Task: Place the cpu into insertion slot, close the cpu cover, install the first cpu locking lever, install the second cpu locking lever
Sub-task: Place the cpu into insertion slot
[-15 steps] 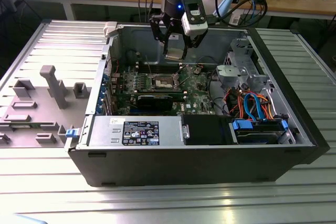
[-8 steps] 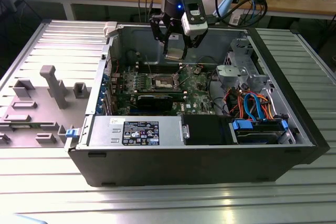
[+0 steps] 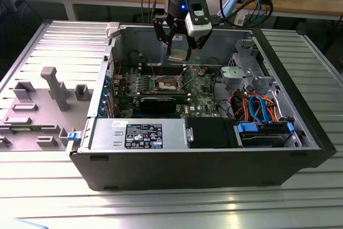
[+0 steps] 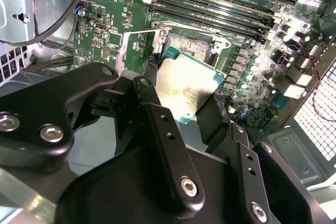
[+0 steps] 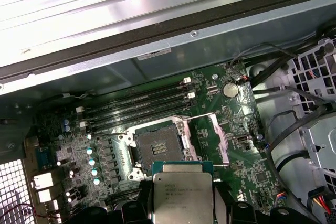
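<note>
Cpu, a small flat square chip with a silvery-tan face (image 3: 177,54), hangs in the exterior view above the open black metal computer case (image 3: 214,164), pinched in the black gripper (image 3: 179,52). In the second wrist view the jaws clamp opposite cpu edges, keeping it level, probably for alignment, over the silver-rimmed square insertion slot (image 4: 197,51). In the first wrist view the thin silver cpu cover (image 5: 218,137) lies swung aside, baring the slot.

An open computer case (image 3: 187,171) lies on a ribbed table (image 3: 161,207) beside grey fixtures (image 3: 53,87).
</note>
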Tool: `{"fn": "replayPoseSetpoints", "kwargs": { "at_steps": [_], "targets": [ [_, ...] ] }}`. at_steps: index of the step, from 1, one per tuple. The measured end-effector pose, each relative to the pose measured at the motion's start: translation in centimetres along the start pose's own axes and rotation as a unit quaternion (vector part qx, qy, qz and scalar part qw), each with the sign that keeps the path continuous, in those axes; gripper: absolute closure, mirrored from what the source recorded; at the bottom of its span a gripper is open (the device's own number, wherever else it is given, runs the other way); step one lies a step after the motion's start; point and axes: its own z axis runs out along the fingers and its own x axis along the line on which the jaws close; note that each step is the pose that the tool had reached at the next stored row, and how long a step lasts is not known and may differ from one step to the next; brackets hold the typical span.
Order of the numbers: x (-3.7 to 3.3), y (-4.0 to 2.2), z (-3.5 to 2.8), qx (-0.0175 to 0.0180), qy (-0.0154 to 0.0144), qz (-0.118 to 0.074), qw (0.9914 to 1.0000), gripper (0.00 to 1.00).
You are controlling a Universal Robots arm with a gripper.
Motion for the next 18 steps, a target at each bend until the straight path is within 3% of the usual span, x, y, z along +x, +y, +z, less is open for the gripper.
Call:
{"fn": "replayPoseSetpoints", "kwargs": {
  "at_steps": [18],
  "targets": [
    [0.0, 0.0, 0.02, -0.0001, -0.0002, 0.004, 0.99999, 0.45]
  ]
}}
